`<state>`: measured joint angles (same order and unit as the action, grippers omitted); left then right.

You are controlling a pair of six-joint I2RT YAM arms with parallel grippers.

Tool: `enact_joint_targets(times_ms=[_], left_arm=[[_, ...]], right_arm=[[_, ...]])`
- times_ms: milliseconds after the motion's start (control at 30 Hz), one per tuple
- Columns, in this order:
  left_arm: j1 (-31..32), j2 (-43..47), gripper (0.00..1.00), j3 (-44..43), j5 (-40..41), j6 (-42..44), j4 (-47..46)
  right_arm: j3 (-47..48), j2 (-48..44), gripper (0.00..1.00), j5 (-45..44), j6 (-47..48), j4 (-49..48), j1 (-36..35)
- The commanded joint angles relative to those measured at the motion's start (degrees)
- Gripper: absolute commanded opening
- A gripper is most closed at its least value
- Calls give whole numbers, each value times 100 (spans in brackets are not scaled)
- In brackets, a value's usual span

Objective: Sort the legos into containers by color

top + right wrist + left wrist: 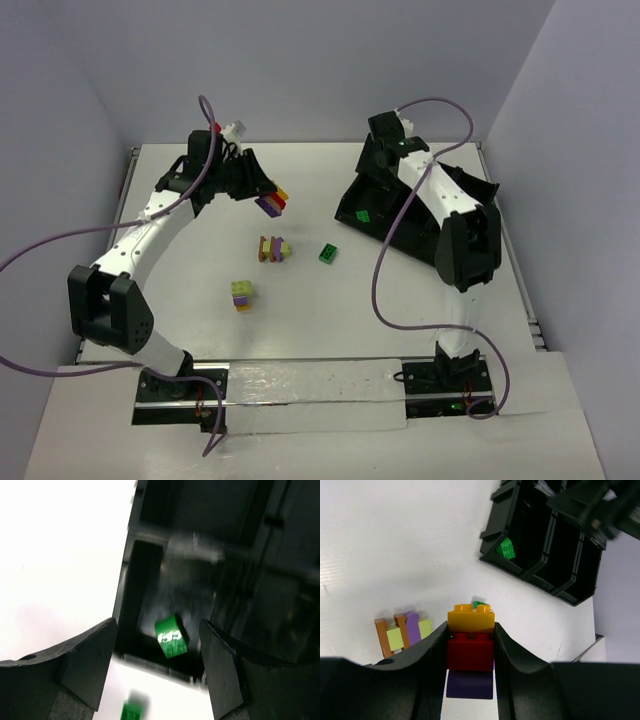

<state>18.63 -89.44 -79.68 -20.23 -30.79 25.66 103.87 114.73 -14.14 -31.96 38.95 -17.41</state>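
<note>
White tabletop (330, 330) meets a pale wall (320, 60) in the overhead view. The left pincer (262, 195) grips a brick stack (273, 204). Below it toward the arm bases lie an orange-framed cluster (272, 249) and a small cluster (242, 295), with a loose green brick (328, 254) off to the right. The right pincer (375, 165) hangs over the black tray (345, 208), and a green brick (361, 214) lies inside, just beneath it.

From the left wrist, both fingers (427, 655) press on the stack's red middle brick — a yellow-orange one sits ahead of it and a purple one behind. The orange-framed cluster sits just left of the left finger; the tray is far ahead to the right.

From the right wrist, the jaws stand spread and hold nothing. The blurred green brick shows between them in a tray compartment, touching neither.
</note>
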Motion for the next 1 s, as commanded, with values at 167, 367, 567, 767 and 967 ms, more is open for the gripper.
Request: enact_joint_targets(times_ms=[167, 367, 567, 767, 967], left_arm=[[18, 649, 0, 38, 825, 86, 185], [18, 883, 0, 319, 883, 15, 168], [18, 1054, 0, 557, 841, -46, 146], [18, 1058, 0, 577, 892, -13, 203], [18, 1104, 0, 547, 941, -11, 247]], right_arm=[[-2155, -1796, 83, -482, -1232, -384, -1654], [-3202, -1950, 89, -853, -2142, -641, -2233], [-3347, -1609, 89, -644, -2352, -683, -2298], [-3135, -1222, 82, -419, -2360, -871, -2329], [-2765, -749, 73, -335, -2312, -898, -2371]])
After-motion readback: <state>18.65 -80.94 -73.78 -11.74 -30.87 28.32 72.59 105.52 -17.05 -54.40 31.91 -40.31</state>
